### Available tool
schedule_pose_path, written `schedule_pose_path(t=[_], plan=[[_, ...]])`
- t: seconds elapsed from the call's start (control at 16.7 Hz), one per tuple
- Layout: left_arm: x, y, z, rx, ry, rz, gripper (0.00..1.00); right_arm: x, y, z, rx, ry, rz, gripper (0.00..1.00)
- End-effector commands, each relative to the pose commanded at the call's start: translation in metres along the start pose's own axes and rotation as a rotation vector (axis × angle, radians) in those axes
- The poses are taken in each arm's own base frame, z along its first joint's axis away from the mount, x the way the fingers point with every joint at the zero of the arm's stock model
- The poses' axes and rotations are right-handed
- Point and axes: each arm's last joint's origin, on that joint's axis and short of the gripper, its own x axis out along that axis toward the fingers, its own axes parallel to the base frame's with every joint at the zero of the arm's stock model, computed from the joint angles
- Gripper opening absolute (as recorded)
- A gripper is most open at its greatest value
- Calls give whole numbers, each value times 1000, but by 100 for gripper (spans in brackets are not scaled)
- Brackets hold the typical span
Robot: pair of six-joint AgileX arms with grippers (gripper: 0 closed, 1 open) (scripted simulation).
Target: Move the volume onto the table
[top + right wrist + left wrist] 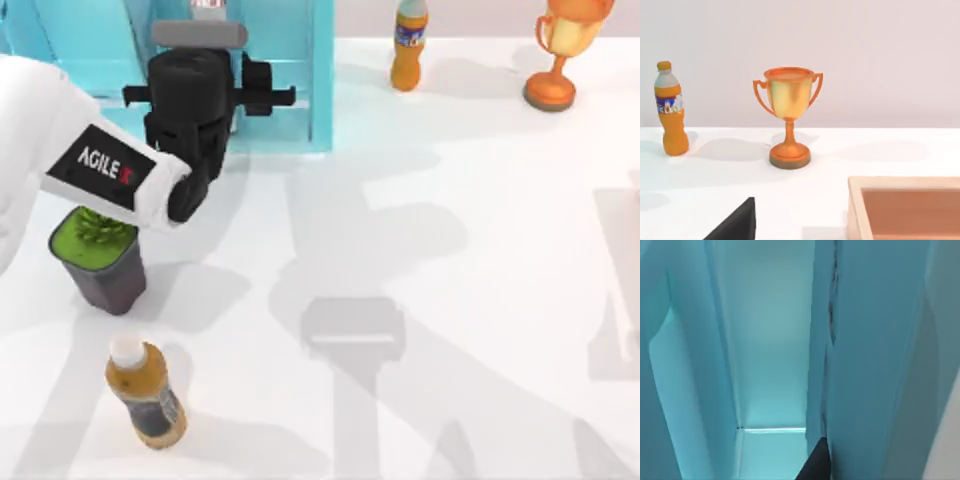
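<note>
While our left gripper reaches into the light-blue shelf unit at the worktop's back left, the volume seemingly stands beside one dark finger; we cannot tell the jaws' spread. Open worktop lies right of the shelf.

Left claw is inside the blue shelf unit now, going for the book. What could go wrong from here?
The left claw works in a narrow slot of the shelf unit; the wrist view shows walls close on both sides, so it could scrape or shove the shelf. Pulling back, the arm passes above the potted plant, with the brown bottle beyond it, and could tip them.
</note>
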Motion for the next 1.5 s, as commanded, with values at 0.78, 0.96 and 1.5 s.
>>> schedule_pose_path(t=[0.78,0.96,1.5], plan=[[0,0,0,0,0,0,0,0,0,0,0,0,0,100],[-3,-4,4,1,-1,-9,0,0,0,0,0,0,0,100],[-117,-29,99,35,48,-44,0,0,0,0,0,0,0,100]])
